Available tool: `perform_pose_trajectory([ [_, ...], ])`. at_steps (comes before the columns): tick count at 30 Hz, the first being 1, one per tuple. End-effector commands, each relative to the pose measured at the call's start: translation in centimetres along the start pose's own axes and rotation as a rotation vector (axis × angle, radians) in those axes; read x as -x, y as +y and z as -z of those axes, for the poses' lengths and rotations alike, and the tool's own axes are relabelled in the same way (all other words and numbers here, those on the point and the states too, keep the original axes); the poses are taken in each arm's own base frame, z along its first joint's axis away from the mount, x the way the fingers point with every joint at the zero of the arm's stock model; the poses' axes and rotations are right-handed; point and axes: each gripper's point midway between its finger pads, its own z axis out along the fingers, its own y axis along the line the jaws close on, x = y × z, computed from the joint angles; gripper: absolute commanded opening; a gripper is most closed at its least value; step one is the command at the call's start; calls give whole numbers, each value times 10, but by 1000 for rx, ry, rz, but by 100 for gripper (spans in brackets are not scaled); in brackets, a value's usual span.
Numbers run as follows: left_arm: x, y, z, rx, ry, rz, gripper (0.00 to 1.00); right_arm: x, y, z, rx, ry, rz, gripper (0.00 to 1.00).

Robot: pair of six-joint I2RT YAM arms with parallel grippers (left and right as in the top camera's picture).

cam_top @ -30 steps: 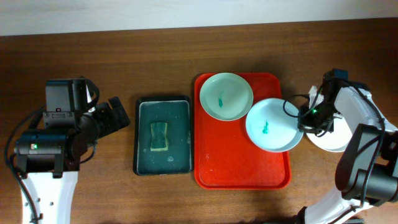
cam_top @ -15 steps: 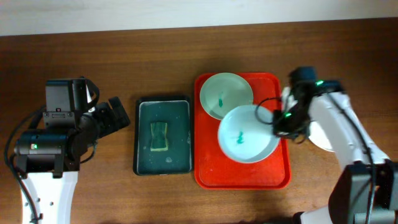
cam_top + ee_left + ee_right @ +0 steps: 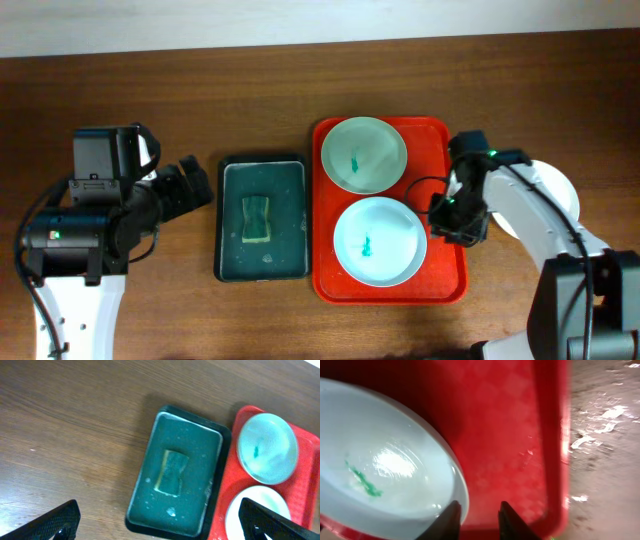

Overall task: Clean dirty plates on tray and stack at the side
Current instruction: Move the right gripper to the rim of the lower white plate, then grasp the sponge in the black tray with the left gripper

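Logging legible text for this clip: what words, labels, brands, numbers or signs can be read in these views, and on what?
None can be read in any view. The red tray, the far plate, the near plate, the green tray and the sponge show no lettering.

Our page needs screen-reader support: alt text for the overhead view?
Two teal-smeared plates lie on a red tray, the right gripper at the near one's right rim. A green tray to its left holds a sponge; a third plate sits off-tray, far right.
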Motion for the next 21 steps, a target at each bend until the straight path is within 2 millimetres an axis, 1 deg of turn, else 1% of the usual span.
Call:
perform_pose_trajectory([
  [1,-7,-12,-9,-43,62,-26,96,3,2,21,14,-24,171,30],
  [3,-17,-19,-23,-42,113,-57,91,5,6,30,30,-49,199,30],
  [4,-25,-23,-34,-35,147,-82,89,6,9,36,44,-68,208,30],
  [7,-53,-31,-78,12,264,-169,84,5,29,59,154,-144,258,30],
  [8,-65,-30,-99,49,310,-199,78,2,36,67,197,-165,269,30],
  [9,-72,-29,-112,75,339,-215,75,0,39,71,213,-173,273,30],
  [11,-92,-27,-145,120,422,-248,72,-5,42,79,238,-190,282,30],
  [13,-109,-28,-170,142,496,-268,63,-8,41,83,239,-198,284,30],
  [14,-115,-28,-178,153,521,-277,55,-8,41,83,240,-198,284,30],
  [16,-144,-27,-207,184,629,-303,42,-9,41,82,238,-193,282,30],
  [17,-154,-26,-215,188,669,-305,40,-9,41,82,239,-193,282,30],
  [19,-173,-20,-229,220,741,-314,29,-9,41,82,238,-193,282,30],
  [20,-177,-17,-232,230,758,-314,24,-9,41,82,238,-193,282,30],
  [21,-184,-13,-239,245,782,-315,17,-9,41,82,238,-193,282,30],
])
